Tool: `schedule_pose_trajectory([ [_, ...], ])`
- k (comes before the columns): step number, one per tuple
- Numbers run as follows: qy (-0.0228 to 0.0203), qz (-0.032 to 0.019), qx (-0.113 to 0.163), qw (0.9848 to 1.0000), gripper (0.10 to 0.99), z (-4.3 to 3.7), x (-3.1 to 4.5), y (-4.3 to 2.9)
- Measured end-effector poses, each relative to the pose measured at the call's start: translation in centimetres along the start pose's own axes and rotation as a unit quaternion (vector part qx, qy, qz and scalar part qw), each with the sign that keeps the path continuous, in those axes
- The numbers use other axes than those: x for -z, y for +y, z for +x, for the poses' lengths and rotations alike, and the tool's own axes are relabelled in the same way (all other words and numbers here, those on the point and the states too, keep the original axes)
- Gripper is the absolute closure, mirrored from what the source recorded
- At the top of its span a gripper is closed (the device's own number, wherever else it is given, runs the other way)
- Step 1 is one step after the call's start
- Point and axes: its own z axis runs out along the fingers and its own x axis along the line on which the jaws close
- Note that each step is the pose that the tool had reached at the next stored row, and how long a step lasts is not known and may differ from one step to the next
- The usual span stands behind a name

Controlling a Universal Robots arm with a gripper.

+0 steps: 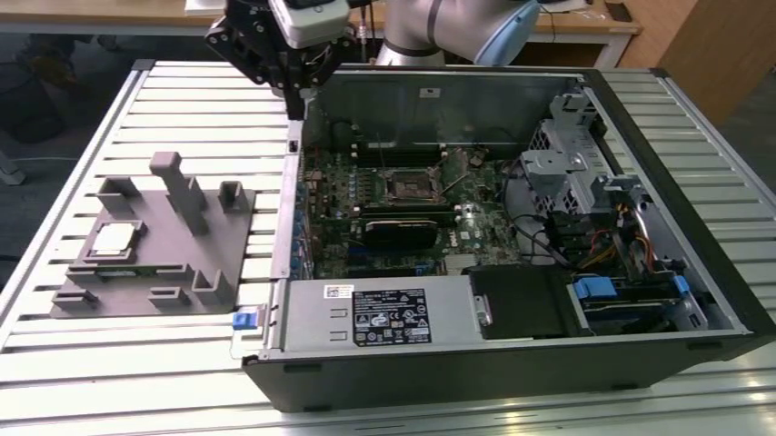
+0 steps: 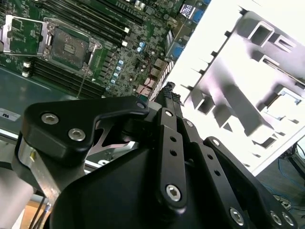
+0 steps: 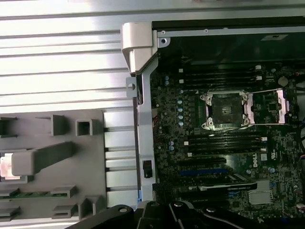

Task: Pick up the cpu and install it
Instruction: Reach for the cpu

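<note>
Tool (image 2: 167, 89): nearest item in the second wrist view. I read the fingers as together, with nothing between them. In the exterior view the tool (image 1: 294, 113) hangs at upper left of centre, above the left wall of the case (image 1: 510, 372), between tray and board.

Cpu (image 1: 113, 238): at the exterior view's left, lying in a pocket of the tray (image 1: 158, 272), well apart from the tool. In the first wrist view, the cpu (image 3: 7, 167) is partly behind a tray post.

- Attitude: flat, silvery face up.
- Axis: close to square, so I log no marked long axis. Its edges run in line with the tray walls, a little skewed to the frame.

Socket (image 1: 410, 186): mid-frame on the board inside the case. In the first wrist view, the socket (image 3: 225, 110) looks empty, with its cover plate (image 3: 276, 106) swung aside.

Counter (image 1: 182, 100): slatted metal, carrying tray and case side by side.

Progress, my judgement:
- Done: nothing that shows, apart from the socket standing open.
- Left: pickup and seating. The cpu is untouched in the tray.
</note>
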Motion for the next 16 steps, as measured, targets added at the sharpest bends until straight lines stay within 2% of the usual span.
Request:
schedule_pose_trajectory([
  [16,0.0,0.0,0.0,1.0,0.98,0.88,0.01,-0.07],
])
